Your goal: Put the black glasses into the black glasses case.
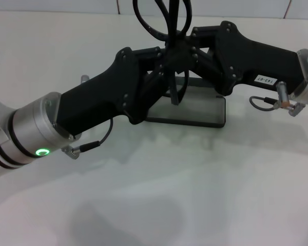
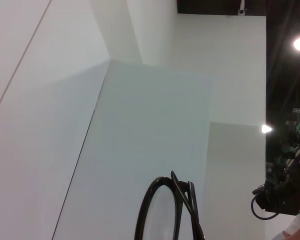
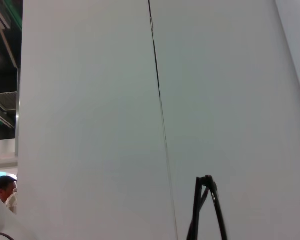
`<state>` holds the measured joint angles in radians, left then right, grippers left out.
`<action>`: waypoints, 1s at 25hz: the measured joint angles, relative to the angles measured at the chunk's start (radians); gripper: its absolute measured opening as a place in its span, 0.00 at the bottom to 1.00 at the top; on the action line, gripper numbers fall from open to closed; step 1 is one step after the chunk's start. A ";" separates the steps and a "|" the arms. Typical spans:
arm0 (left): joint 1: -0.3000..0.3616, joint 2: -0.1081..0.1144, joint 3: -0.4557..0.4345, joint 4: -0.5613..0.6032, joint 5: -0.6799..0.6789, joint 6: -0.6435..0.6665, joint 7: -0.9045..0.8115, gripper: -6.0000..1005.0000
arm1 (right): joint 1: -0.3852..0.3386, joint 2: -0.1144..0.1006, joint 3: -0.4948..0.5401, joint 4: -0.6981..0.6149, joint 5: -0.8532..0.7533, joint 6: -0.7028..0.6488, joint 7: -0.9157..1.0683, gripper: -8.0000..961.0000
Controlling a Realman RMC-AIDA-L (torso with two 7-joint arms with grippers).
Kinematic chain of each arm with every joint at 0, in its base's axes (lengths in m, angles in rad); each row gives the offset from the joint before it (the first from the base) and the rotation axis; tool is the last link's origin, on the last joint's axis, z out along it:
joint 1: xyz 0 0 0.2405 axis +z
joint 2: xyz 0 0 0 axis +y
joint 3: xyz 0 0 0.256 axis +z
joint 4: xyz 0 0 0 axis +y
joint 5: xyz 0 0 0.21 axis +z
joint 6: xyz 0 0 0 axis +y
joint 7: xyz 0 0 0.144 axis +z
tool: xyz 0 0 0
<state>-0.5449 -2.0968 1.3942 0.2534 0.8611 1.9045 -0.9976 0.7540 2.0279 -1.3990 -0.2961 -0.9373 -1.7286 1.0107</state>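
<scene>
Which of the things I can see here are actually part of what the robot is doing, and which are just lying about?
Part of the job:
- black glasses, held up where the two grippers meet
- black glasses case, lying on the table beneath them
- left gripper
- right gripper

Just there:
- white table
- nothing else loose shows on it

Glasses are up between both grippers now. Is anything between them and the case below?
Nothing visible. In the head view the black glasses stand upright where the left gripper and right gripper meet, directly above the open black glasses case. Only the grippers and the glasses themselves hide part of the case.
</scene>
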 joint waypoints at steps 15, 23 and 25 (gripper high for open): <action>0.005 0.003 0.002 0.007 0.017 0.023 0.004 0.06 | -0.007 0.000 -0.005 -0.001 0.012 0.021 -0.006 0.08; 0.000 0.003 -0.004 0.000 0.011 0.013 0.008 0.06 | -0.006 0.000 -0.005 -0.002 0.012 0.017 -0.006 0.08; -0.001 0.003 -0.004 0.000 0.011 0.011 0.007 0.06 | -0.005 0.000 -0.007 -0.002 0.012 0.017 -0.006 0.08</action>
<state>-0.5459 -2.0937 1.3899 0.2531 0.8718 1.9151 -0.9902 0.7489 2.0279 -1.4061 -0.2977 -0.9250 -1.7116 1.0046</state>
